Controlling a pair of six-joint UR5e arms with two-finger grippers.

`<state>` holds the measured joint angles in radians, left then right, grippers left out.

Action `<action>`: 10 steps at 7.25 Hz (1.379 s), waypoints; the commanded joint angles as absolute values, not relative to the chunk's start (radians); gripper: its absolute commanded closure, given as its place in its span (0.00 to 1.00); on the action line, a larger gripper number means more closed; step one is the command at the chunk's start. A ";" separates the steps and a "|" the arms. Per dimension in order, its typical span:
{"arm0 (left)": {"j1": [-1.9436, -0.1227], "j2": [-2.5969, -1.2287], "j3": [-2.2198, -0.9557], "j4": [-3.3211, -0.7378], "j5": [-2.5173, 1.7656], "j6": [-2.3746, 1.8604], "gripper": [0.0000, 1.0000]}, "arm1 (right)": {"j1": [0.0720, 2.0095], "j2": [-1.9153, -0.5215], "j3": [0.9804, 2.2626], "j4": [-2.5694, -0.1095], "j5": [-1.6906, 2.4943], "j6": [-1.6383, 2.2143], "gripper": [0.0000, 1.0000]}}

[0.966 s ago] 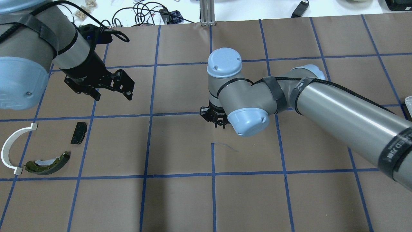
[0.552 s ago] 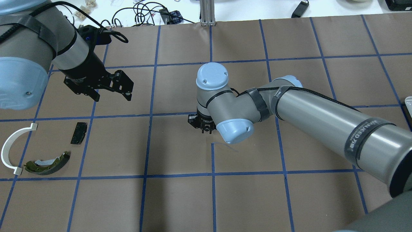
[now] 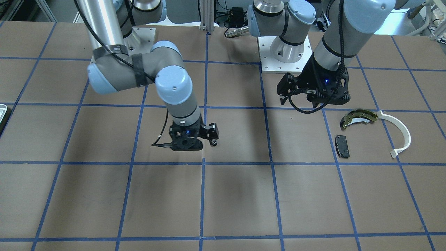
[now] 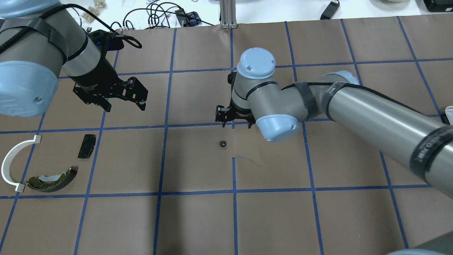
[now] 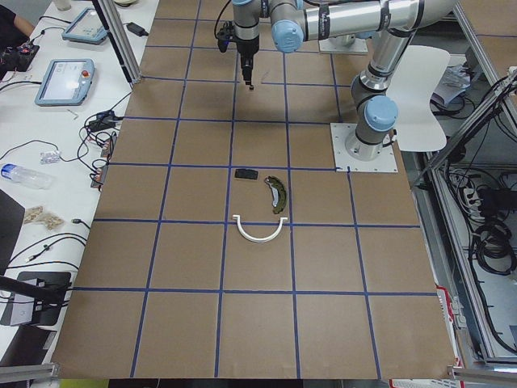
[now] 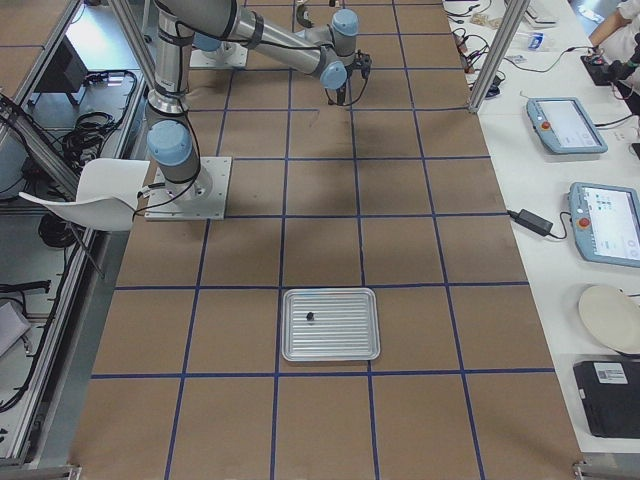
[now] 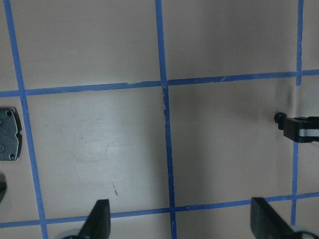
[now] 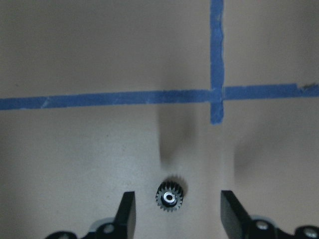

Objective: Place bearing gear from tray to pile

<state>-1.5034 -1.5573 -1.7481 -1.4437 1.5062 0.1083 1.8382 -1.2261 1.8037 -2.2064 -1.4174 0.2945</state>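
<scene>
Table (image 4: 198, 219): one, covered in brown paper and marked into squares by blue tape.
Right arm (image 4: 371, 113): one, grey with pale blue caps, reaching in from the right to the table's middle. A black band (image 4: 430, 154) round its forearm bears pale lettering, too blurred to read.
Left arm (image 4: 32, 81): one, of the same build, held over the table's left part. The small white print on its black wrist body is too small to read.
Tray (image 6: 376, 325): one, silvery and ribbed with rounded corners, at the table's end on the robot's right. One small dark part (image 6: 310, 317) lies in it, too small to identify.
Tablets (image 6: 565, 125): two, on the white bench (image 6: 500, 160) along the table's far side; nothing on their screens can be read.
Left gripper (image 7: 182, 224): fingers spread wide with nothing between them, above bare paper near the pile.
Right gripper (image 8: 180, 214): fingers spread and gripping nothing, pointing down above the gear.
Pile (image 3: 359, 116): three parts lying near one another on the robot's left: one white arc strip (image 4: 10, 163), one olive-gold brake shoe (image 4: 53, 180) and one flat black pad (image 4: 86, 146).
Bearing gear (image 4: 222, 143): one, black and toothed with a bright centre hole. It lies flat on the paper near a tape crossing at the table's middle. It touches neither finger and is well apart from both tray and pile.
</scene>
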 commanded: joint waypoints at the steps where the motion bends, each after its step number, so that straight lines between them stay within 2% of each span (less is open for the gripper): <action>1: -1.529 -1.609 -1.746 -1.424 1.500 0.071 0.03 | 1.536 -1.430 1.840 -1.886 -1.528 -0.032 0.00; 2: -1.587 -1.652 -1.746 -1.367 1.505 0.054 0.06 | 1.375 -1.492 1.851 -1.841 -1.551 -0.151 0.00; 3: -1.648 -1.699 -1.746 -1.330 1.505 -0.016 0.00 | 1.226 -1.497 1.852 -1.842 -1.554 -0.302 0.00; 5: -1.756 -1.810 -1.746 -1.205 1.505 -0.032 0.00 | 0.908 -1.480 1.850 -1.874 -1.551 -0.599 0.00; 7: -1.821 -1.890 -1.746 -1.157 1.505 -0.034 0.00 | 0.736 -1.386 1.852 -1.954 -1.618 -0.754 0.00; 10: -1.870 -1.980 -1.746 -1.083 1.505 -0.032 0.00 | 0.600 -1.151 1.850 -2.309 -1.620 -0.996 0.00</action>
